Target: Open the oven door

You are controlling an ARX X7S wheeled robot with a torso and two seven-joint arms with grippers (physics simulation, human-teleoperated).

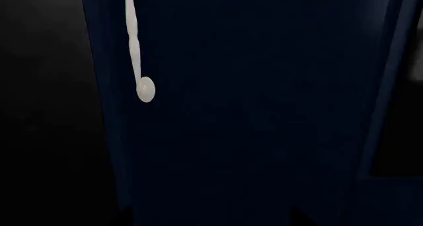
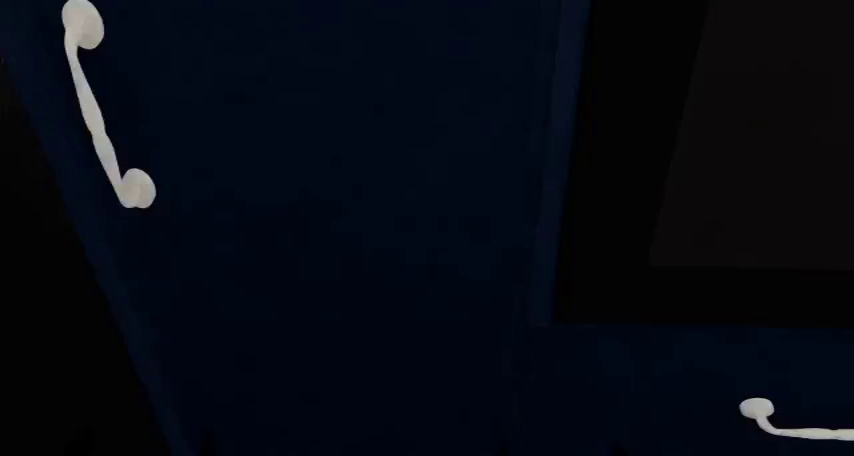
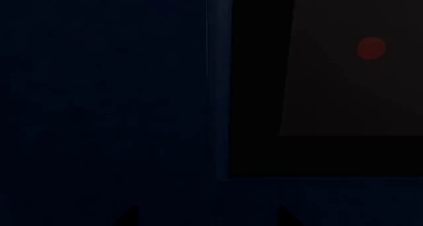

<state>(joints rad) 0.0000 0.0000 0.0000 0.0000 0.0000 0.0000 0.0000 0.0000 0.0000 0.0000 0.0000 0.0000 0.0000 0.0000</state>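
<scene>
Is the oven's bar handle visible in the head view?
No. Only the oven door's lower-left part shows; the white handles belong to blue cabinets.

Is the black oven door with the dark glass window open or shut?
Shut, as far as shown: the black oven door lies flush beside the dark blue cabinet door. Its bar handle is out of view.

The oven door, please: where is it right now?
In the head view the oven door fills the upper right, beside the dark blue cabinet door.
</scene>
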